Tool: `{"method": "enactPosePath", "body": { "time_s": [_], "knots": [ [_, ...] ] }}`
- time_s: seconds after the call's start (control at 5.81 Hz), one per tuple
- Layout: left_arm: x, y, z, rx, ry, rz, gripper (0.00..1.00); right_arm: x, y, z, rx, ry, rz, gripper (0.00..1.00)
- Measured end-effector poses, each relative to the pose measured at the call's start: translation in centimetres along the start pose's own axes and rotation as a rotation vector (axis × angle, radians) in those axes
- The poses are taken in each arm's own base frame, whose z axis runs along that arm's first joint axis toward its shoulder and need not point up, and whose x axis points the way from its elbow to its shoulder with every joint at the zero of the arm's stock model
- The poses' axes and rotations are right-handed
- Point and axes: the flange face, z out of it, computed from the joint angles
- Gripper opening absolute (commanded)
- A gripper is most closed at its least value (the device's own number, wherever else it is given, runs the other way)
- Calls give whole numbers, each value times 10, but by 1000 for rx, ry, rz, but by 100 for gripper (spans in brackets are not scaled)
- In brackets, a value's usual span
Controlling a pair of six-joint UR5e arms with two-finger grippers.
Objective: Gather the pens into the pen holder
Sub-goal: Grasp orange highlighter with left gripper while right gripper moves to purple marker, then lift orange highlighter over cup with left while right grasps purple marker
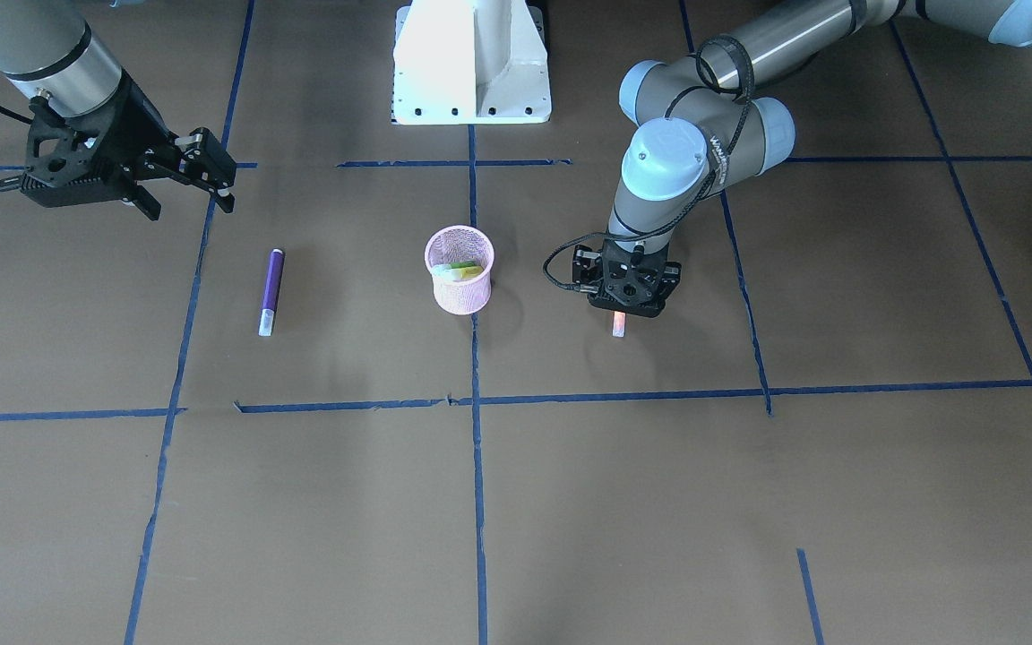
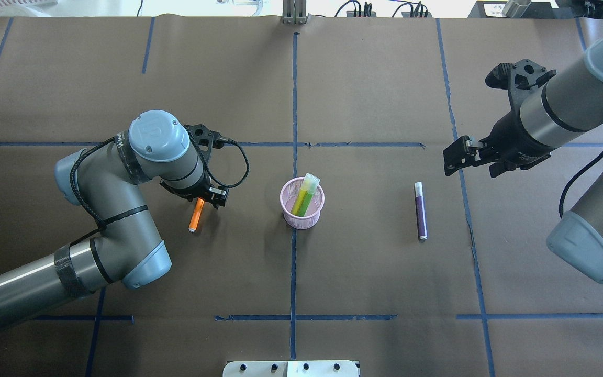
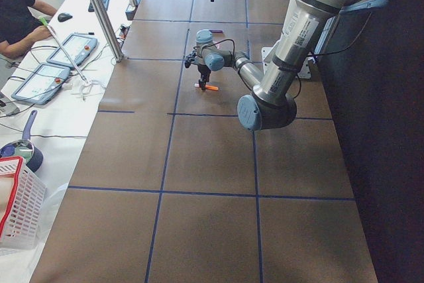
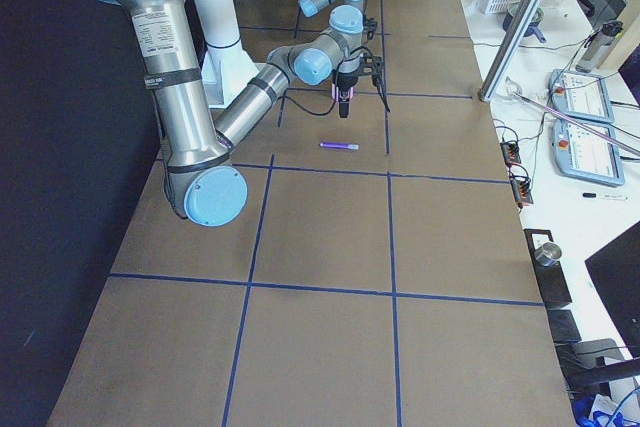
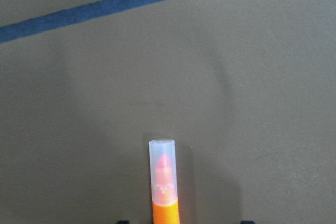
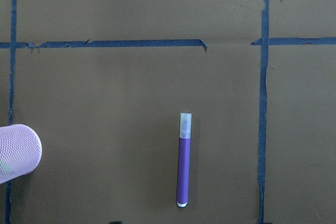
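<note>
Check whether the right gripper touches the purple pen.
Apart. The overhead view shows a plain gap between the right gripper and the purple pen.

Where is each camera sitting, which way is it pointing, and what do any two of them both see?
Front-facing: across the table, facing the base; left gripper, right gripper.
Overhead: behind the robot, looking forward-down; both arms.
Exterior left: table's end; left arm near.
Exterior right: opposite end; right arm near.
Left wrist: down on orange pen; fingertips barely show.
Right wrist: down on purple pen, pen holder's edge.
Shared: overhead and right wrist both show those two.
</note>
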Motion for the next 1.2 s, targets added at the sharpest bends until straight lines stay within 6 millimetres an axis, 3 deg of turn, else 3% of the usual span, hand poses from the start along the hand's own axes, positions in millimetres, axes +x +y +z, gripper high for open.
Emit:
{"method": "enactPosePath", "body": {
  "time_s": [0.17, 0.69, 0.86, 1.2],
  "knots": [
    [-1, 0, 0, 0, 0, -3, 2, 0, 0, 1, -4, 2, -1, 91],
    [-1, -2, -5, 8, 6, -8, 0, 0, 0, 6, -9, 9, -4, 93],
    [0, -5, -16, 24, 20, -10, 0, -1, 1, 12, -15, 17, -6, 93],
    [20, -18, -82, 131, 124, -51, 0, -3, 6, 54, -65, 67, -15, 95]
  ]
}}
